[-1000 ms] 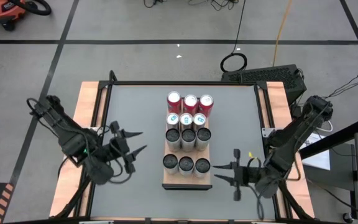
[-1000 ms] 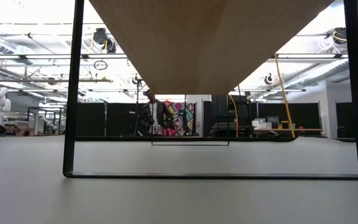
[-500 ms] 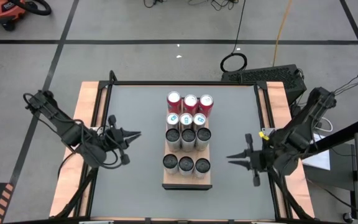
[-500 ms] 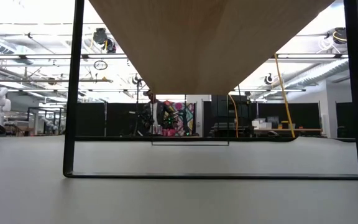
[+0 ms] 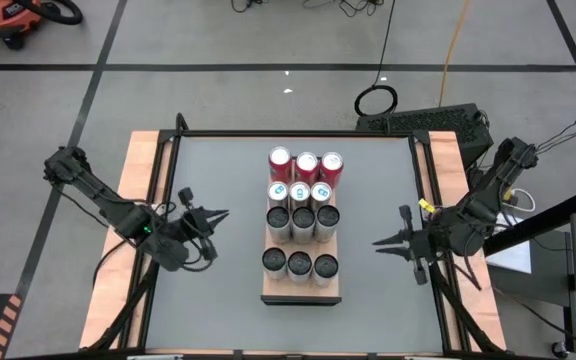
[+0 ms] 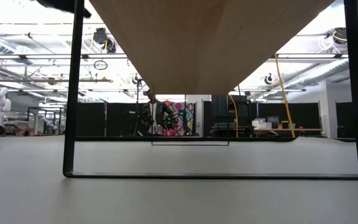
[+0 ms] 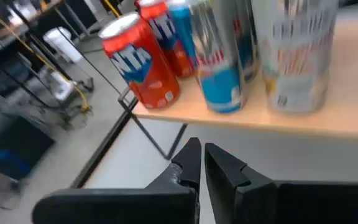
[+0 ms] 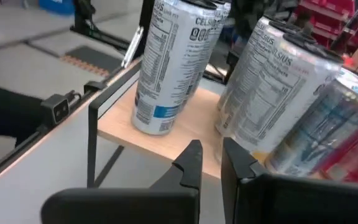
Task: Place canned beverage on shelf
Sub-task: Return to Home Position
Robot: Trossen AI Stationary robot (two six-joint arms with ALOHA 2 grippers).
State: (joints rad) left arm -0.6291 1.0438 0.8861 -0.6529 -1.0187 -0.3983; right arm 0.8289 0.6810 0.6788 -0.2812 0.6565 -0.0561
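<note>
Since the cans [image 5: 302, 215] stand packed in rows on the shelf [image 5: 300, 292] at mid-frame, flanked left and right by the left tool [image 5: 218, 214] and right tool [image 5: 378, 243] (both empty, closed almost together), a low swing homeward could topple an outer can.

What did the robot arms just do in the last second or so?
Both are pulling back empty. The right gripper moved off to the right, away from the near end of the shelf, and shut its fingers. The left gripper shut too and shifted only slightly. The cans and the shelf stayed put.
</note>
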